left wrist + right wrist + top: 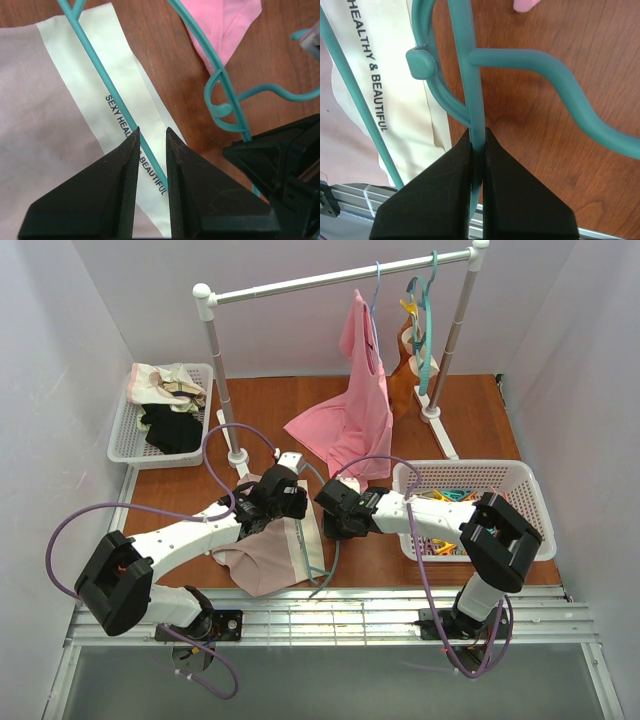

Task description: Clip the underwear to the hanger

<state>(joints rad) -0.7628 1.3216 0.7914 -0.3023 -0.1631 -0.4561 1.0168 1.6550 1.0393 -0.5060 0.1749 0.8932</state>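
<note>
The underwear (262, 562) lies flat at the table's near edge, pale pink-beige with a cream strip (107, 75) printed in black. On it lies the teal hanger (325, 558): its thin lower bar (100, 65) runs along the strip, and its hook points right. My left gripper (152, 131) points down at the strip with its jaws a narrow gap apart. The bar passes below them, and the gap is wider than the bar. My right gripper (478, 131) is shut on the hanger's shoulder bar, on the near side of the hook.
A bright pink top (355, 410) on a thin blue hanger droops from the white rail (330, 278) onto the table behind the grippers. A white basket (520, 480) of clips stands at the right. Another basket (120, 440) of garments is at the back left.
</note>
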